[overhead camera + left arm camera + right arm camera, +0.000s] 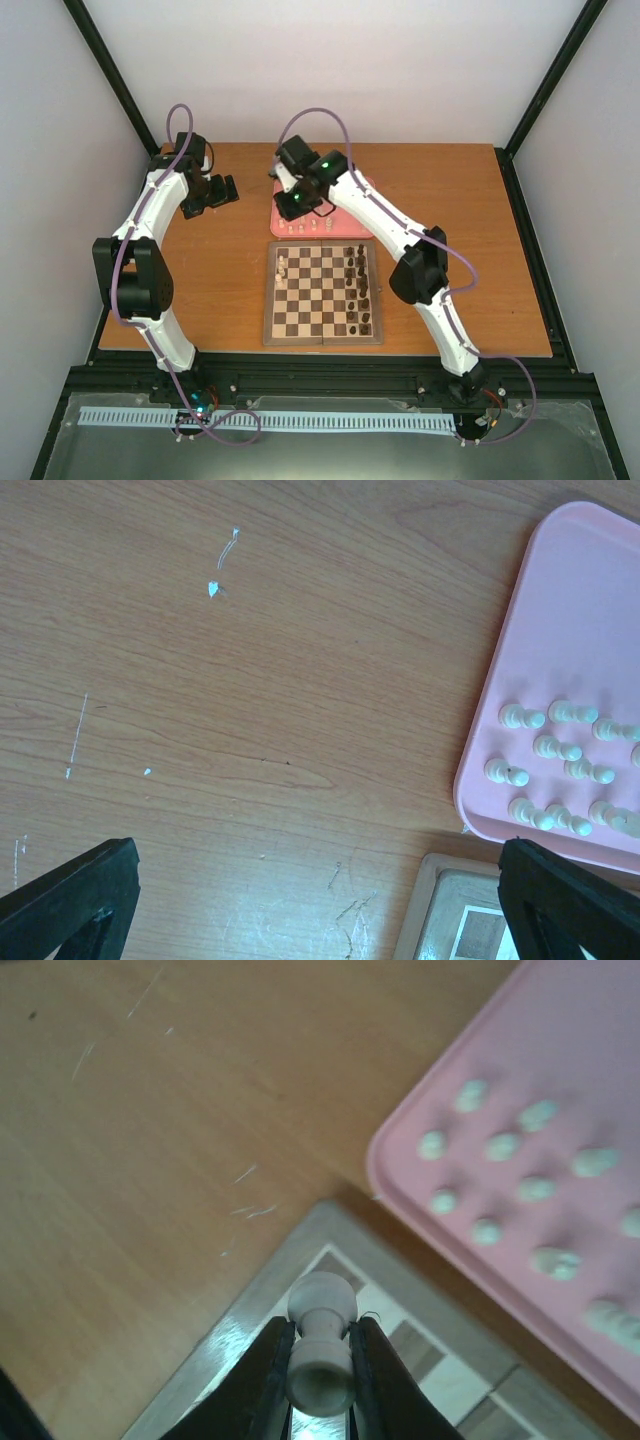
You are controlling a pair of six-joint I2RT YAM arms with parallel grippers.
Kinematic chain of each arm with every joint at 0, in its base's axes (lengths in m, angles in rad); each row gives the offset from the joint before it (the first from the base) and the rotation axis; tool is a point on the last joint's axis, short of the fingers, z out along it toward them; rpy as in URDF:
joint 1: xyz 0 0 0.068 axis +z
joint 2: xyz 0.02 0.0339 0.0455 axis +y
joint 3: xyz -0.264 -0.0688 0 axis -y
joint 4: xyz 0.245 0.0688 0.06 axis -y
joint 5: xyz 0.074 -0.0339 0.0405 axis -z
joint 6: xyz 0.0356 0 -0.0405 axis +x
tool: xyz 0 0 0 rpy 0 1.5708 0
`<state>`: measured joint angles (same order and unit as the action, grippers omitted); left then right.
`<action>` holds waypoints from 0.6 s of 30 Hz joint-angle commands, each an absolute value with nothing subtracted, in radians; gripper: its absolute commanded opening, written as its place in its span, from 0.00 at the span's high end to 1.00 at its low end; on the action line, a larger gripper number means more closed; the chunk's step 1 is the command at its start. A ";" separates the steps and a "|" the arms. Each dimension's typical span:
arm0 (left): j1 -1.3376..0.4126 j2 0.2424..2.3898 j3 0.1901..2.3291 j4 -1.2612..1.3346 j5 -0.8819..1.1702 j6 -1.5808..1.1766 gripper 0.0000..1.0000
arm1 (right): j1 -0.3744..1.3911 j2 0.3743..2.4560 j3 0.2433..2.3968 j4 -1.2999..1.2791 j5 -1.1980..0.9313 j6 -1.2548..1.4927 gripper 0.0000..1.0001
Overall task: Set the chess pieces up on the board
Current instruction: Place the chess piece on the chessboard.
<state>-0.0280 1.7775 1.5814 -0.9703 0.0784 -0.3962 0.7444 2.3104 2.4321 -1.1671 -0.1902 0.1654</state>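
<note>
cream wood, small and light: the pawn sat pinched at its waist by the right end effector, head poking past the fingertips, above the corner of the board. stiff and smooth, it would likely swivel if gripped on the round head (the narrow neck looked safest). more chess pieces lay on the pink tray to its right. the left end effector hung spread wide over the tabletop.

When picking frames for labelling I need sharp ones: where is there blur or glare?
Right wrist: the pawn in the right gripper is fairly sharp, the pink tray and its pieces blurred, glare on the board border. Left wrist: crisp table grain. Top external: evenly lit, pieces tiny.
</note>
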 commanded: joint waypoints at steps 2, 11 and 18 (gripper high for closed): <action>-0.027 1.759 1.591 -0.971 0.080 -0.393 0.00 | 0.797 2.324 2.382 -1.177 -0.214 0.163 0.94; -0.027 1.741 1.568 -0.959 0.088 -0.394 0.00 | 0.818 2.408 2.378 -1.166 -0.179 0.165 0.94; -0.028 1.735 1.568 -0.960 0.084 -0.393 0.00 | 0.843 2.447 2.377 -1.174 -0.172 0.158 0.94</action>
